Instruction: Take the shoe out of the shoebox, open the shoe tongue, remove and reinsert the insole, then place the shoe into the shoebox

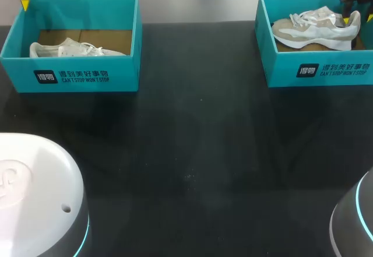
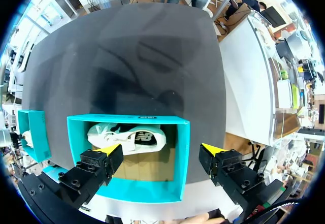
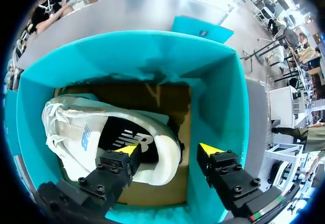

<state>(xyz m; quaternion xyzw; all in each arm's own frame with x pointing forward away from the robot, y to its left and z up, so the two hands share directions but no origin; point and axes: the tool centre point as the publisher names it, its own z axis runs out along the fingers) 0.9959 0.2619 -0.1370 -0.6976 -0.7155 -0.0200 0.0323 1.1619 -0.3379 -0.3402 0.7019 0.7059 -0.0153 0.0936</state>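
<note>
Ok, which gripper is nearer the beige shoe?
Right. The right gripper hangs open over the heel of the beige shoe in the right box. The left gripper hangs over the left box, far off.

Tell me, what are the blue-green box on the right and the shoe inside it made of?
The shoebox looks like cardboard. Its walls are thin, flat and matte teal, and the floor inside is bare brown. The shoe seems to be white fabric with soft beige, suede-like patches, woven laces and a thick white sole, probably foam or rubber. Looks alone can't confirm this.
</note>
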